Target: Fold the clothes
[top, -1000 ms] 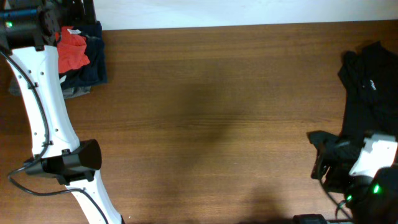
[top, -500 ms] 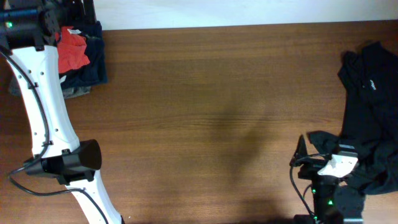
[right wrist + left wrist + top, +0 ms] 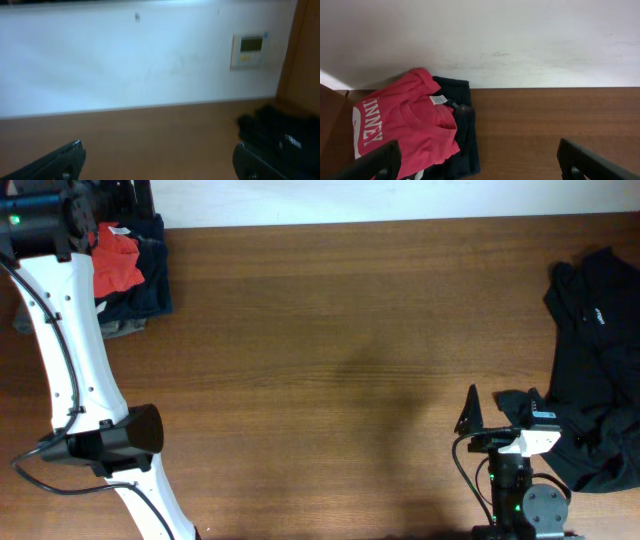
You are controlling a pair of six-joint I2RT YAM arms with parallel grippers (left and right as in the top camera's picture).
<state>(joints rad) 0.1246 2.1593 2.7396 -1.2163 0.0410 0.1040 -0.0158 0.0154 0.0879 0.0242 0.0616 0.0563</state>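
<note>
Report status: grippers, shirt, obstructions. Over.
Both open, empty: left gripper, right gripper. Red T-shirt on dark pile, far left corner, in front of left gripper. Loose black garment beside right gripper.

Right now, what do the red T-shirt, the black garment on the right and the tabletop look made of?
Red T-shirt: soft matte knit, probably cotton jersey; it slumps in loose folds, with white printed lettering.
Black garment: limp matte cloth, crumpled; fibre unclear.
Tabletop: brown wood or wood-look laminate, smooth, faint sheen; straight grain lines run along it.
</note>
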